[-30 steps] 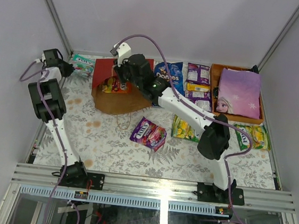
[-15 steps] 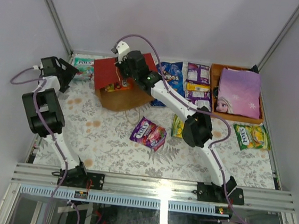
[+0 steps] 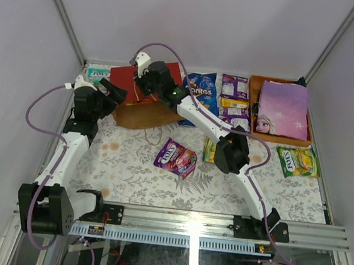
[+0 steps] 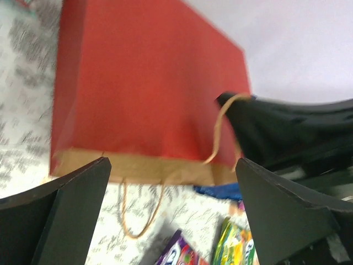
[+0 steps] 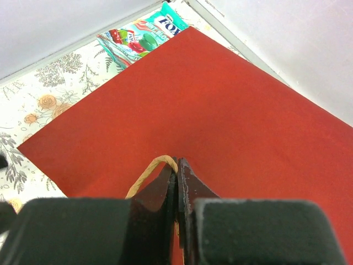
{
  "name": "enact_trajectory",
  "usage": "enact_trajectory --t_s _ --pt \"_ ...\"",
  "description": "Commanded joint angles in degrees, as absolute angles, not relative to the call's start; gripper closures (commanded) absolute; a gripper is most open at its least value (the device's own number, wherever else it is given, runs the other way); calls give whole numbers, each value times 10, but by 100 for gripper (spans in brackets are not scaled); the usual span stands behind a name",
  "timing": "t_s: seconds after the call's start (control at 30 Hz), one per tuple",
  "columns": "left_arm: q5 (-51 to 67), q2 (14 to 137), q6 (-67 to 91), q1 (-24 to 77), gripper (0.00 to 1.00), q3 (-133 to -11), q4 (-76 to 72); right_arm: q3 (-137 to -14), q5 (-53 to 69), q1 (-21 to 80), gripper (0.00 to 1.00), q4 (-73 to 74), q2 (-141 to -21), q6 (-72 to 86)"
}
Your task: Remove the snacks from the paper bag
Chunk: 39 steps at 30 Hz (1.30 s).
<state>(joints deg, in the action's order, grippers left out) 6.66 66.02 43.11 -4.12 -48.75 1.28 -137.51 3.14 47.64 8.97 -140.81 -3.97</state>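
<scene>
The paper bag (image 3: 126, 83) lies on its side at the back, red face up, brown mouth (image 3: 146, 115) toward me. My right gripper (image 3: 145, 83) is above it, shut on a tan cord handle (image 5: 144, 175) over the red paper (image 5: 220, 99). My left gripper (image 3: 115, 92) stands open at the bag's left, nothing between its fingers, facing the bag (image 4: 143, 94). Snacks lie outside: blue Doritos (image 3: 201, 91), a purple pack (image 3: 176, 156), a yellow-green pack (image 3: 210, 150) and a teal pack (image 3: 98, 72). A bit of an orange-yellow pack shows inside the bag.
An orange tray (image 3: 251, 112) at the back right holds a lilac princess-print item (image 3: 283, 106). More packets (image 3: 235, 95) lie beside it and another (image 3: 297, 161) at the right. The second cord handle (image 4: 138, 221) lies loose on the cloth. Metal rails edge the table.
My left arm has swung from the back left corner to the bag's left side and its gripper has opened. My right gripper has brought the handle down, lowering the bag's red face.
</scene>
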Motion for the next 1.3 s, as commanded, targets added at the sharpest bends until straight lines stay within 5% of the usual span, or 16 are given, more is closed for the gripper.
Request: enact_trajectory --t_s 0.0,0.33,0.43,0.5,1.27 --pt "-15 610 426 -24 5 -421 35 -1382 40 480 100 64 -1385 -23" --pt "-83 553 404 -18 18 -368 71 -1334 42 479 100 62 -1347 -18" --pt "-81 562 400 -17 41 -363 63 -1328 44 479 100 62 -1344 -17" --pt "-86 562 395 -14 46 -354 54 -1328 39 479 100 64 -1343 -21" --pt "-117 727 277 -11 47 -361 -141 -1328 36 479 100 74 -1338 -32"
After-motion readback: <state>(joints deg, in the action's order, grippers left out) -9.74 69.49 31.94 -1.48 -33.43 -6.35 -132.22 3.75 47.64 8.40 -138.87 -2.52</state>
